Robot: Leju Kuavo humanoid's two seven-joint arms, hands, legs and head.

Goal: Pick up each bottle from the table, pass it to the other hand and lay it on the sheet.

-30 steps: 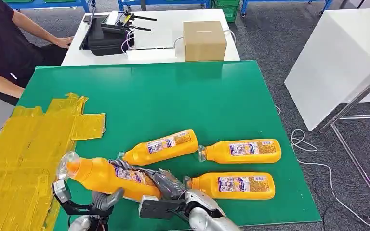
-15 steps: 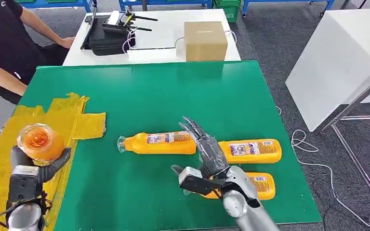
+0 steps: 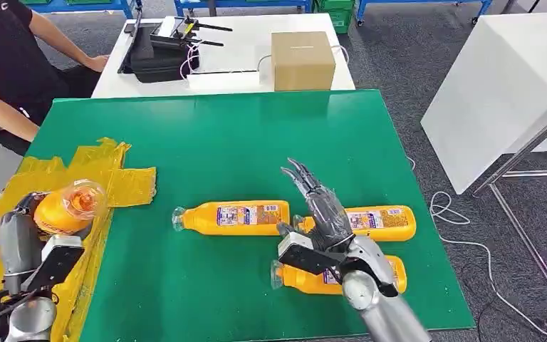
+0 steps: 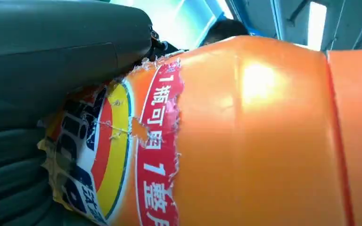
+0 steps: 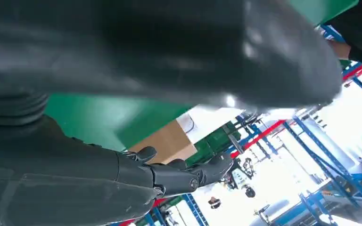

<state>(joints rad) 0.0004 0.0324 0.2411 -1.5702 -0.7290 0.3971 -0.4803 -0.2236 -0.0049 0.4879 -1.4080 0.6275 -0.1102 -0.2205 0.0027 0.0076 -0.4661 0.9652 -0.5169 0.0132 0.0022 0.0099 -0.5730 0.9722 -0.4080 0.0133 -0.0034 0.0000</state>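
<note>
Left hand (image 3: 21, 242) fingers clasp an orange plastic bottle with a torn red-and-yellow label (image 3: 64, 210), held above the crumpled yellow sheet (image 3: 14, 214) taped on the green table (image 3: 242, 142). Right hand (image 3: 324, 221), fingers extended and spread, grasping nothing, hovers over three orange labelled bottles lying on the table: one beside its fingers (image 3: 231, 217), one behind (image 3: 381, 222), one beneath its wrist (image 3: 306, 278).

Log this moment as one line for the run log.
left hand: holds orange bottle over yellow sheet | right hand: open, above bottles | three bottles lying on green table | bottle not yet laid down
</note>
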